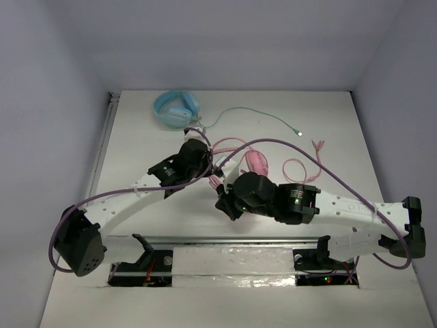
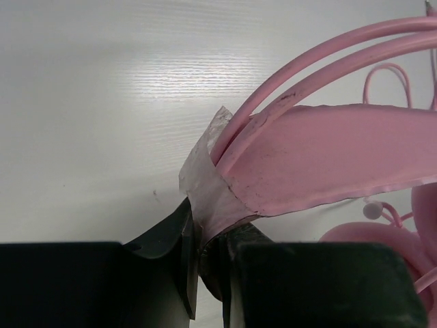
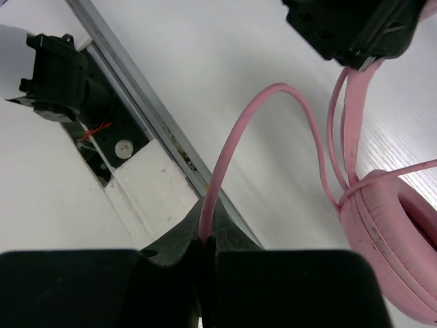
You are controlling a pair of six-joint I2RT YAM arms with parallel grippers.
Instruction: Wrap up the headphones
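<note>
Clamps the left end effector (image 2: pixel 203 254) tight on the lower end of the pink headband (image 2: pixel 328 154), right at a patch of clear, tape-like film (image 2: pixel 205 181) wrapped round the band's end. Looks like an anchoring hold: holds the headphones (image 1: pixel 256 162) in place above the desk (image 2: pixel 102 102) so that the other arm can work round them. Closes the right end effector (image 3: pixel 207 239) on the thin pink cable (image 3: pixel 235 143), pinched between both fingers over the metal rail (image 3: pixel 150 123) at the near edge of the desk. Lets the cable arc up from that pinch and come down beside the round padded earcup (image 3: pixel 392 246) at the right of the right wrist view. Seems meant to take up slack so the cable can be led round the headband or earcups, though cannot tell which way the winding should go. Shows more loose loops of the same cable lying on the desk to the right of the headphones in the top view, so suggests the wrapping is far from done. Places the headphones near the middle of the desk, between the two wrists. Shows a second pair, the light blue headphones (image 1: pixel 176 109) with their green cable (image 1: pixel 263 116), well apart at the far side, touched by neither arm. Shows no box, bag or other container anywhere, and so nothing held in one.
</note>
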